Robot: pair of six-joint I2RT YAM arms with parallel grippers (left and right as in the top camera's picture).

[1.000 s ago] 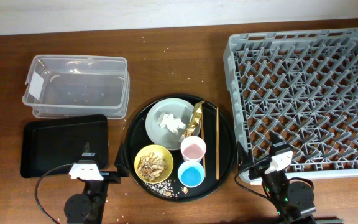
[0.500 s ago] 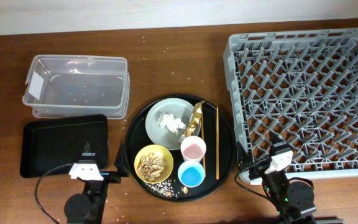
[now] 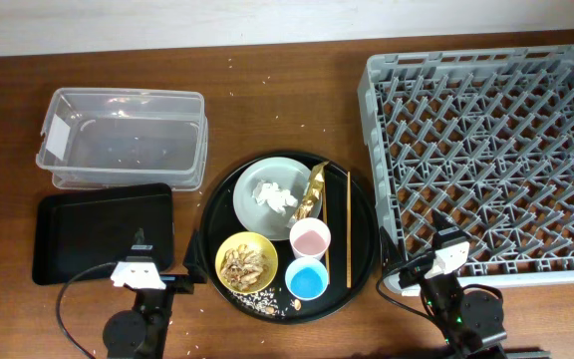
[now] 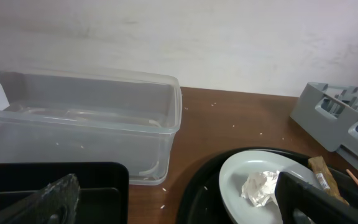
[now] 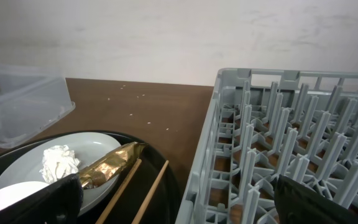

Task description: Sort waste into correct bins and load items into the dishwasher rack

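Note:
On the round black tray [image 3: 362, 249] sit a grey-green plate [image 3: 252, 209] with a white tissue [image 3: 275, 196], a gold wrapper [image 3: 317, 189], a yellow bowl [image 3: 246, 261] of beige scraps, a pink cup [image 3: 310, 238], a blue cup [image 3: 307, 278] and two chopsticks [image 3: 347, 229]. The clear tub [image 3: 123, 138] and the black rectangular tray [image 3: 103, 234] lie at the left, the grey rack [image 3: 491, 160] at the right. My left gripper [image 3: 167, 244] is open and empty at the front, between the rectangular tray and the round tray. My right gripper [image 3: 412, 234] is open and empty at the rack's front left corner.
Rice grains lie on the round tray's front and on the table. In the left wrist view, the tub [image 4: 79, 124], plate [image 4: 241, 174] and tissue [image 4: 260, 186] lie ahead. In the right wrist view, the wrapper [image 5: 107, 165], chopsticks [image 5: 120, 193] and rack [image 5: 291, 137] lie ahead.

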